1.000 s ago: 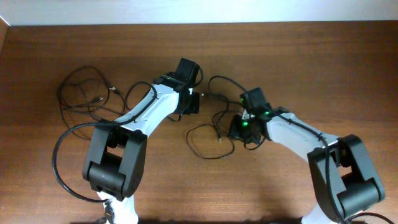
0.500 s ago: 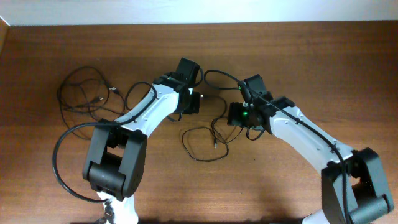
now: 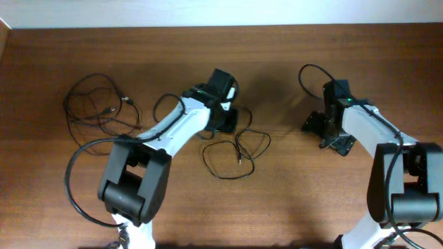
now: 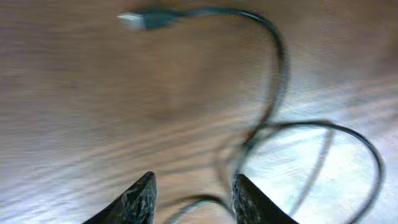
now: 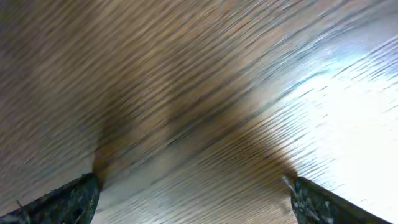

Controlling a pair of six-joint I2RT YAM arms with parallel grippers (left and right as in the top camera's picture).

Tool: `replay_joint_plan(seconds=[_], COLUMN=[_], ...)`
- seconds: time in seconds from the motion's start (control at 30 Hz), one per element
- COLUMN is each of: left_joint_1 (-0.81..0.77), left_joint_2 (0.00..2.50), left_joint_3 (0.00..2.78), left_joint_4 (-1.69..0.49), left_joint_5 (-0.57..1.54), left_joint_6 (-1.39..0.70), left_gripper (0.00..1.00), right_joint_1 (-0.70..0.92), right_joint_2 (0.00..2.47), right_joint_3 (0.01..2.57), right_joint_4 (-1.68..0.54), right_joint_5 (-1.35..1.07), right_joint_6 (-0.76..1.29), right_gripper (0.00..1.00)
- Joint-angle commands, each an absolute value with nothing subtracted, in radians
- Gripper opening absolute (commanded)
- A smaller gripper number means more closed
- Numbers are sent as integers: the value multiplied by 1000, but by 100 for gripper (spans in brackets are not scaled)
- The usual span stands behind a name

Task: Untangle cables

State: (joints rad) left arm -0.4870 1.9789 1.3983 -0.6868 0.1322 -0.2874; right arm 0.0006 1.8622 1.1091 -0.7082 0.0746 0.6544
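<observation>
Left gripper [image 4: 194,198] stands partly open. Its two dark fingertips [image 4: 138,200] sit apart at the bottom of the left wrist view and clamp nothing. A thin strand of the looped cable [image 4: 280,59] shows low in the gap between them; the blur hides whether it touches either one. From there the cord runs up the middle of that view, bends left along the top edge and ends in a small plug [image 4: 142,20] at the upper left. Another of its loops swings out toward the right edge.

From overhead, this looped cable lies slack on the brown desk [image 3: 291,200] at the middle of the frame, just below the left gripper.

The right gripper [image 5: 193,202] is spread wide, with one fingertip in each lower corner of the right wrist view and only bare, blurred wood between them. It has hold of nothing. Overhead it sits at the right of the frame, well apart from the looped cable.

A second cable bundle [image 3: 104,109] of several overlapping thin black loops lies at the upper left of the overhead frame, apart from the looped cable and from both grippers.
</observation>
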Motion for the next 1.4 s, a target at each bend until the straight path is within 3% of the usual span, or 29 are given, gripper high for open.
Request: replay_joint_plan(seconds=[0.0, 0.13, 0.43, 0.67, 0.87, 1.0, 1.23, 1.33, 1.37], left_joint_1=[-558, -609, -683, -684, -686, -687, -683, -690, -699], left_joint_2=[1982, 1982, 1987, 2053, 2061, 2070, 2038, 2009, 2011], left_joint_3=[1390, 1390, 1390, 1390, 1390, 1390, 1483, 1510, 1504], left_joint_4=[-667, -663, -657, -638, -648, -719, -739, -776, -787], left_joint_5=[137, 44, -81, -185, -123, -116, -184, -175, -173], left_joint_6=[-302, -352, -374, -374, -401, -400, -413, -579, -650], left_gripper=[41, 43, 39, 42, 31, 30, 48, 49, 58], right_joint_1=[-75, -145, -145, -145, -145, -145, -145, -145, -145], right_joint_2=[1921, 1927, 1927, 1927, 1927, 1927, 1927, 1927, 1927], right_joint_3=[1096, 1096, 1096, 1096, 1096, 1096, 1096, 1096, 1096], right_joint_4=[-715, -718, -691, -691, -691, -691, -691, -691, -691], right_joint_5=[155, 140, 120, 120, 120, 120, 120, 120, 120], right_joint_6=[659, 659, 662, 662, 662, 662, 662, 662, 662], right_gripper=[98, 98, 98, 98, 98, 98, 98, 98, 98])
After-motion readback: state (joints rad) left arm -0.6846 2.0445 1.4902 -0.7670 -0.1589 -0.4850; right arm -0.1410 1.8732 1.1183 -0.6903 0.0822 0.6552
